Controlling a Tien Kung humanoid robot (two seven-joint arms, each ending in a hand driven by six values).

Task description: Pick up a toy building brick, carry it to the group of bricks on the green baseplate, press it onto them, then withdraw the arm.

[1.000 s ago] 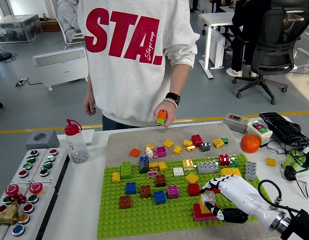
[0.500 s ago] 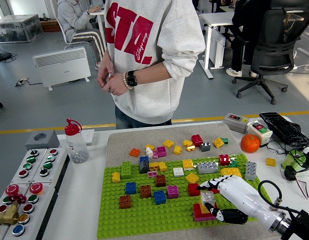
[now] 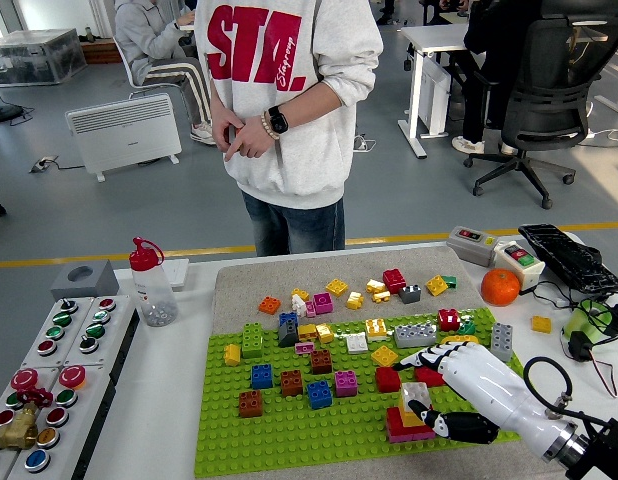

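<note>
Green baseplate [image 3: 289, 435] bears brick stack [image 3: 407, 420] under robot hand [image 3: 436, 392].

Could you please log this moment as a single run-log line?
right hand: at brick stack on green baseplate | grip: cannot tell | left hand: not in view | person: standing back

One green baseplate [image 3: 289, 425]. One grey mat [image 3: 239, 285]. One robot hand [image 3: 444, 385], the right. Several people [image 3: 289, 110], one with two hands [image 3: 244, 140] held together. One bottle [image 3: 149, 283]. One orange [image 3: 500, 287]. One keyboard [image 3: 569, 257]. Two button boxes: grey [image 3: 471, 243] and white [image 3: 518, 262]. One button panel [image 3: 44, 385]. Loose bricks [image 3: 336, 287] were many; the exact count could not be told.
</note>
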